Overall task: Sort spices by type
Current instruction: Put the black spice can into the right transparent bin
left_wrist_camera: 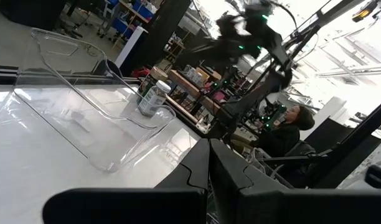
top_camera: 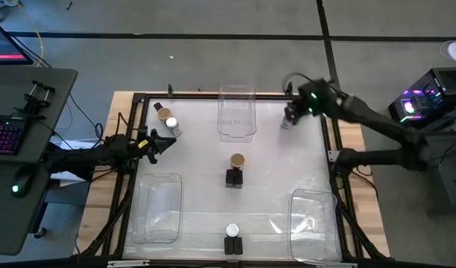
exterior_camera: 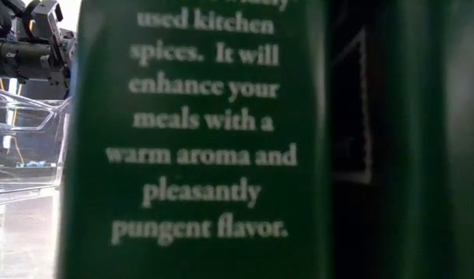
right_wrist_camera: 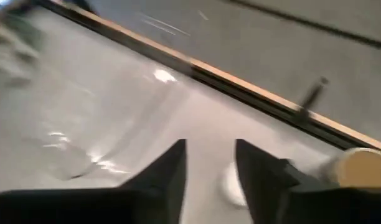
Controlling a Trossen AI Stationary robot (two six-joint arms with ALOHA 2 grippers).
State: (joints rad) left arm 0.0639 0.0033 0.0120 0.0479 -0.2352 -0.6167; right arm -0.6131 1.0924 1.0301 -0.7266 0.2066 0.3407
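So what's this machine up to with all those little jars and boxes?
It is sorting spices into clear bins. The right gripper hovers with its fingers apart near the table's far right corner, over a white-lidded jar and beside a tan-lidded jar. The left gripper waits shut at the left edge. Other jars and black boxes sit scattered on the table, and the far bin looks empty.

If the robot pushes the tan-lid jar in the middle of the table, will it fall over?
Possibly. The tan-lid jar stands upright with a round lid, so a high push might tip it, and then it would probably roll. A black box sits right beside it and might block or slide too.
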